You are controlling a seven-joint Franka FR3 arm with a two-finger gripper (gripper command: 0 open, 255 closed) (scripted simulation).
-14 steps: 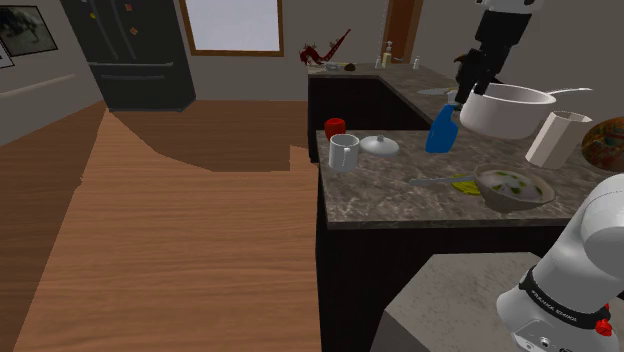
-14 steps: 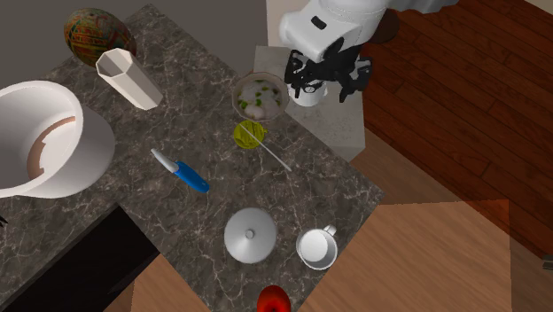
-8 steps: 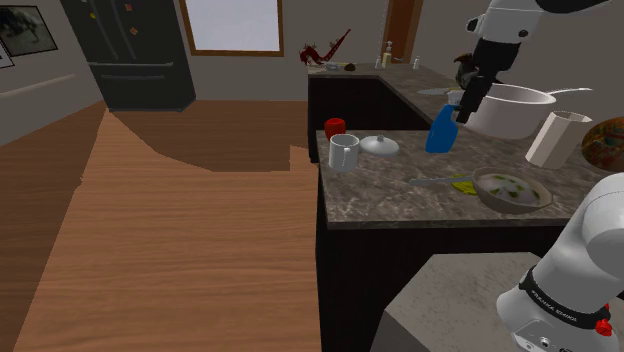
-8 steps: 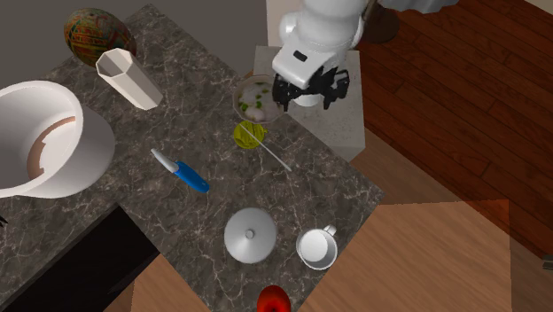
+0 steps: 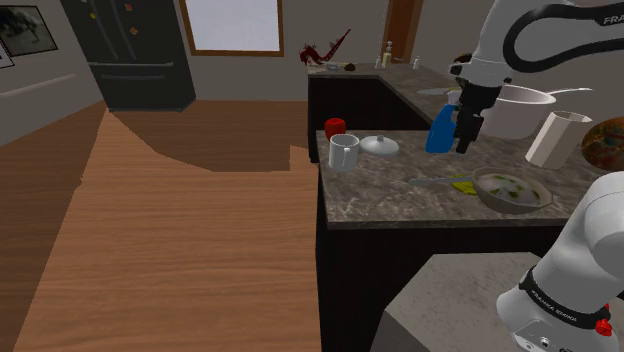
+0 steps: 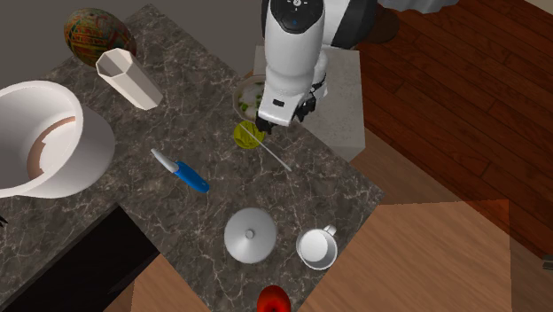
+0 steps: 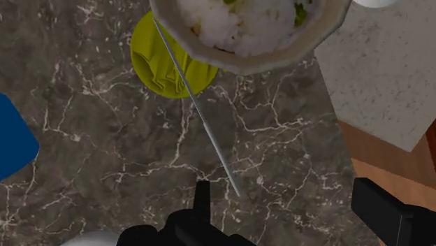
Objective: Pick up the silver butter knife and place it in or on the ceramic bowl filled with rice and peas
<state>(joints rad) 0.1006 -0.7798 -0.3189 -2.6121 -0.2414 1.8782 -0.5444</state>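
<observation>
The silver butter knife (image 7: 199, 115) is a thin rod lying on the dark marble counter (image 7: 98, 175). Its far end crosses a yellow cloth (image 7: 162, 64) and reaches the rim of the bowl (image 7: 237, 64) of rice and peas. In the second exterior view the knife (image 6: 275, 157) runs from the cloth (image 6: 246, 135) toward the counter's edge, and the arm hides most of the bowl (image 6: 241, 92). My gripper (image 7: 290, 210) hangs open above the knife's near end, holding nothing. From the shoulder view the gripper (image 5: 463, 138) is above the counter, behind the knife (image 5: 432, 181) and bowl (image 5: 490, 197).
A blue bottle (image 6: 182, 171), a round lid (image 6: 250, 236), a white mug (image 6: 317, 249) and a red cup (image 6: 273, 300) lie further along the counter. A large white pot (image 6: 44, 142), a white vase (image 6: 128, 78) and a patterned globe (image 6: 96, 34) stand beyond. My stand (image 6: 341, 89) adjoins the bowl.
The arm has swung down from high over the stand to above the counter. The gripper now hangs over the knife beside the bowl. No object has moved.
</observation>
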